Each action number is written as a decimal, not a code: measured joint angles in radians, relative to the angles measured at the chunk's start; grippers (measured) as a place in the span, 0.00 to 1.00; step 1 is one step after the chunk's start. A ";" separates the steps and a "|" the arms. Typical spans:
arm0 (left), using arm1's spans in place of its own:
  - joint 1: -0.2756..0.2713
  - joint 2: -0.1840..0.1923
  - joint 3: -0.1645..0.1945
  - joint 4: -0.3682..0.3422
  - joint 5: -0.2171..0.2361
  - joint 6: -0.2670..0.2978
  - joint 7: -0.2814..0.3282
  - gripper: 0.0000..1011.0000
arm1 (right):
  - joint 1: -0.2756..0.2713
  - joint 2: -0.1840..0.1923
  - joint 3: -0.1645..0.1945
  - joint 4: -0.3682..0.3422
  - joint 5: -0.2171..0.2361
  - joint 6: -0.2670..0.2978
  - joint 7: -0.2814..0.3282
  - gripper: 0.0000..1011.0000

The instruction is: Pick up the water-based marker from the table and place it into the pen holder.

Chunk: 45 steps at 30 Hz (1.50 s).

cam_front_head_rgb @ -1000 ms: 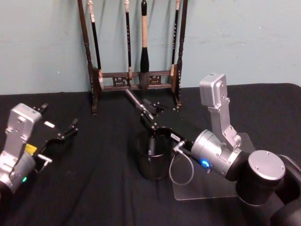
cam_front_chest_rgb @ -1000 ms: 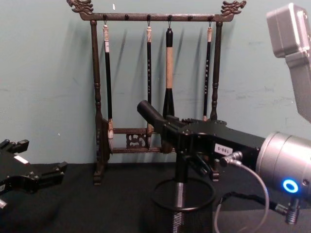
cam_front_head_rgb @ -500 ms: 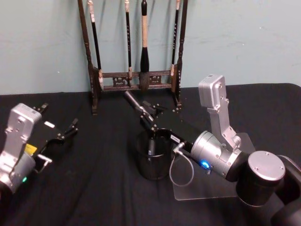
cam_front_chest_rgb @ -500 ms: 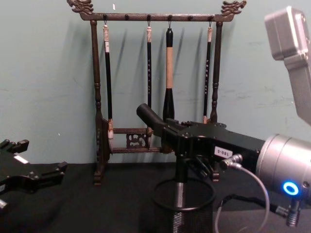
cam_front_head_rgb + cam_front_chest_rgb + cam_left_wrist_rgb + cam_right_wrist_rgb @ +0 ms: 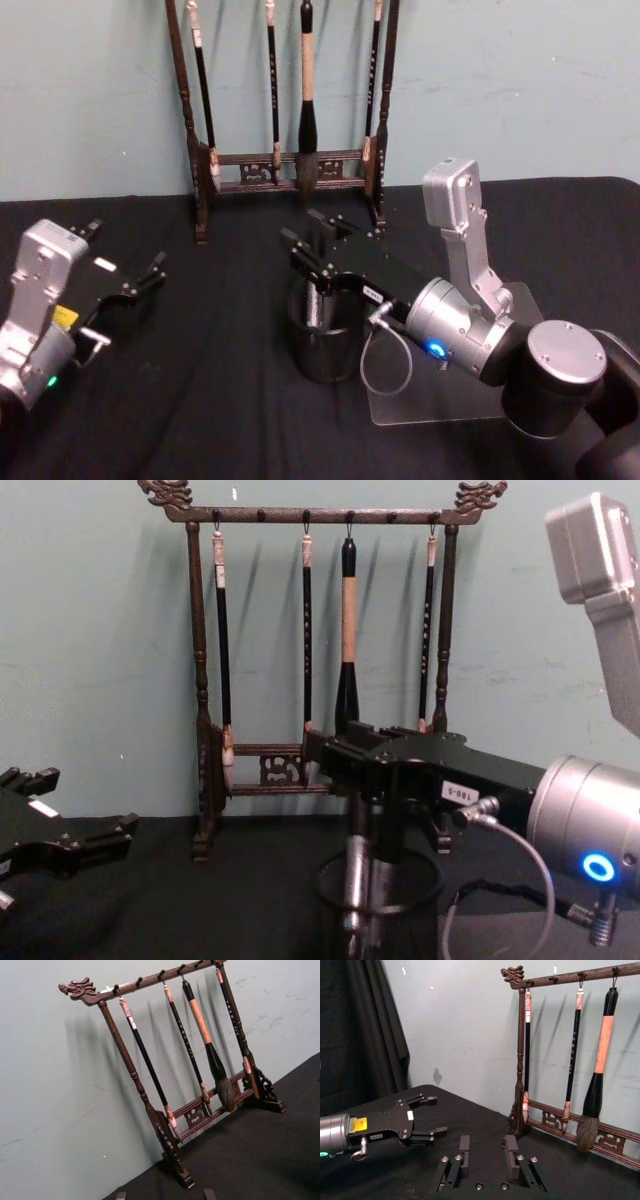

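The pen holder's (image 5: pixel 382 920) base was cut off by the chest view's lower edge. The marker (image 5: pixel 356 880) inside stood partly hidden behind its mesh.

A dark wooden brush rack (image 5: pixel 165 1125) stands on black cloth (image 5: pixel 260 1160), four brushes (image 5: pixel 207 1045) hanging.

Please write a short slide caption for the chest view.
Right gripper open above the pen holder, marker standing inside it.

Robot lab, black-draped table (image 5: pixel 200 400), bare wall (image 5: pixel 520 80), brush rack (image 5: pixel 290 160)
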 joint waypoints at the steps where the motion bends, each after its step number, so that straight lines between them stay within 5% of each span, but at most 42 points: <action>1: 0.000 0.000 0.000 0.000 0.000 0.000 0.000 0.99 | 0.000 0.000 0.000 0.000 0.000 0.000 0.000 0.46; 15: 0.000 0.000 0.000 0.000 0.000 0.000 0.000 0.99 | 0.000 0.000 0.000 0.000 -0.001 0.000 0.000 0.97; 29: 0.000 0.000 0.000 0.000 0.000 0.000 0.000 0.99 | -0.005 -0.002 0.006 -0.006 -0.013 -0.008 -0.027 0.99; 30: 0.000 0.000 0.000 0.000 0.000 0.000 0.000 0.99 | -0.014 -0.008 0.023 -0.015 -0.054 -0.033 -0.090 0.99; 35: 0.000 0.000 0.000 0.000 0.000 0.000 0.000 0.99 | -0.028 -0.022 0.069 -0.015 -0.131 -0.055 -0.194 0.99; 45: 0.000 0.000 0.000 0.000 0.000 0.000 0.000 0.99 | -0.046 -0.032 0.128 0.031 -0.189 -0.037 -0.263 0.99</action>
